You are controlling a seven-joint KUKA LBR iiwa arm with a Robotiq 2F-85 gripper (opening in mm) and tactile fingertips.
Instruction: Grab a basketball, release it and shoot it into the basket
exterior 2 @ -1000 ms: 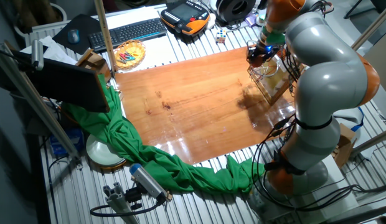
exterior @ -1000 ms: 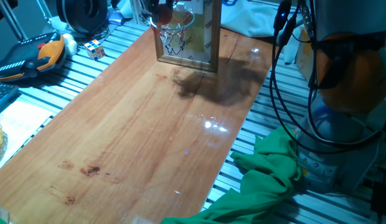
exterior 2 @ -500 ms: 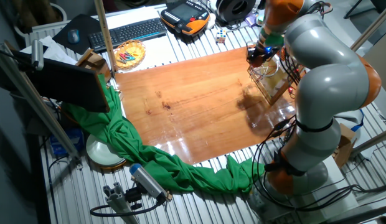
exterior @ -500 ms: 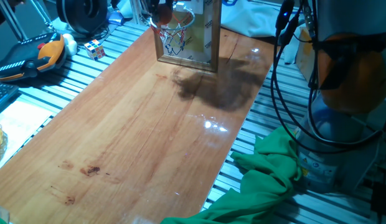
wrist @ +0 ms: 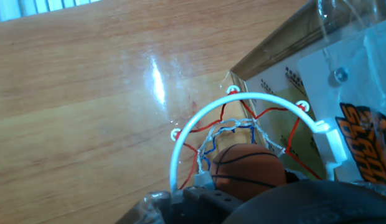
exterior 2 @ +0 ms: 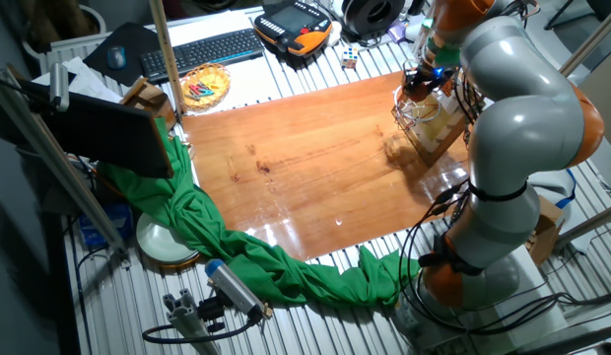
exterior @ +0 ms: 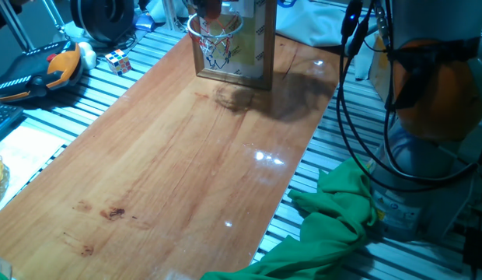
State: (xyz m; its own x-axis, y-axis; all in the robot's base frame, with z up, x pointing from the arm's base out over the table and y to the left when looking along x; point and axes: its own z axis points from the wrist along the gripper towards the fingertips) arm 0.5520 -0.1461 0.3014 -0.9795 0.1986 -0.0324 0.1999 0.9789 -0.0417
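Note:
The basketball (wrist: 249,169), small and orange with dark seams, sits between my fingers, right above the basket's net. My gripper (wrist: 246,190) is shut on it. In the hand view the basket's rim (wrist: 180,140) looks pale and circles the white, red and blue net (wrist: 233,134) just below the ball. The clear backboard (wrist: 348,93) stands to the right. In one fixed view my gripper (exterior: 211,8) holds the ball over the basket (exterior: 214,33) at the table's far end. In the other fixed view my gripper (exterior 2: 424,83) hangs above the basket (exterior 2: 424,116).
An orange-and-black teach pendant (exterior: 61,66) and a puzzle cube (exterior: 118,61) lie left of the wooden table (exterior: 171,163). Green cloth (exterior: 334,222) drapes off the near right side. A keyboard (exterior 2: 202,49) and a bowl (exterior 2: 205,86) lie beyond the table's far side.
My gripper has moved with the ball towards the backboard and now hangs over the rim. Its shadow on the table has shrunk towards the backboard.

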